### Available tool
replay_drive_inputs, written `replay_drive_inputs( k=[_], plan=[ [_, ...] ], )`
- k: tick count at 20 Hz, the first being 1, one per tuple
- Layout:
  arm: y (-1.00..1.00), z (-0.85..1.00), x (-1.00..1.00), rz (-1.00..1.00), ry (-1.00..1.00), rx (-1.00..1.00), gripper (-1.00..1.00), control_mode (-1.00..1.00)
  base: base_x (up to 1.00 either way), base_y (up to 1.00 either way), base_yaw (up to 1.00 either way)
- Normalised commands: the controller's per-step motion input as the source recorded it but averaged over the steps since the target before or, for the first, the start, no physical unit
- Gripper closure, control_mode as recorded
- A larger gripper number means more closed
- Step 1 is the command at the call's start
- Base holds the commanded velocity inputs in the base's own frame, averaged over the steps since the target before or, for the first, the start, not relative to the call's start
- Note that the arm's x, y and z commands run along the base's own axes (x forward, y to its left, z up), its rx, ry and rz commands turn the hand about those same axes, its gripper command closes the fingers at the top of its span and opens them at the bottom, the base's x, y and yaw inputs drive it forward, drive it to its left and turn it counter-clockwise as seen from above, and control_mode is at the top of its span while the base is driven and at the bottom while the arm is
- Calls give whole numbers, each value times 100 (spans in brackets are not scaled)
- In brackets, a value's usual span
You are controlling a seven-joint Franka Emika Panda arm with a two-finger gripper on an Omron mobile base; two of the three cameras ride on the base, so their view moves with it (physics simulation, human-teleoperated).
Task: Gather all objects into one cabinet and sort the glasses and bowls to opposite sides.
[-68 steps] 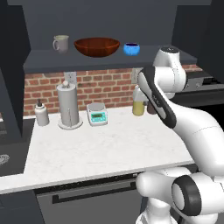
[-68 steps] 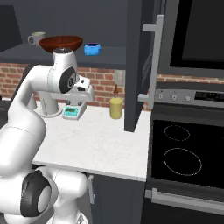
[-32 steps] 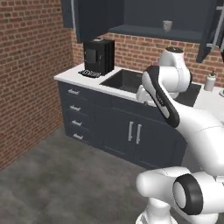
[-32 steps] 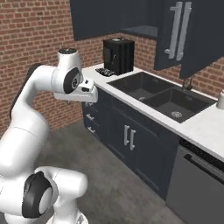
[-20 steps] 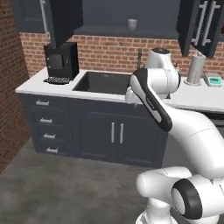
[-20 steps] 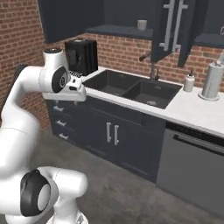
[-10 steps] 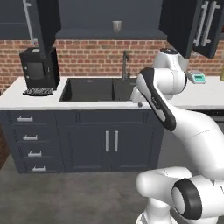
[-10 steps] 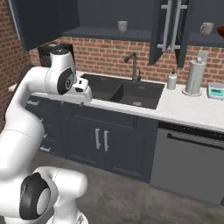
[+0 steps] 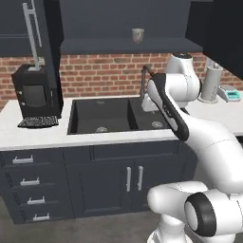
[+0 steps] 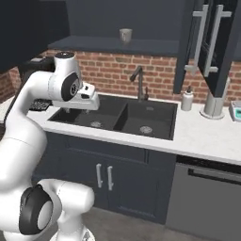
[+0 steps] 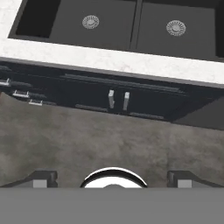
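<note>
Your gripper [image 11: 112, 177] stands spread wide and empty, its fingertips at the bottom edge of the hand view above the grey floor. A mug [image 9: 137, 35] sits on the open cabinet [image 9: 128, 45] shelf, top centre, over the double sink [image 9: 118, 116].

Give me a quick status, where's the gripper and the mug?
Gripper open, empty, hanging over the floor in front of the sink. One mug on the open upper cabinet shelf above the sink, untouched. Faucet stands below it.
</note>
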Motion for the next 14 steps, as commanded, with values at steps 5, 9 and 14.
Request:
replay_drive_inputs(
  k=[5, 9, 14],
  plan=[
    [0, 0, 0, 0, 0, 0, -100, 100, 100, -25, -2],
    [0, 0, 0, 0, 0, 0, -100, 100, 100, 0, -5],
    [0, 0, 0, 0, 0, 0, -100, 100, 98, 0, -6]
  ],
)
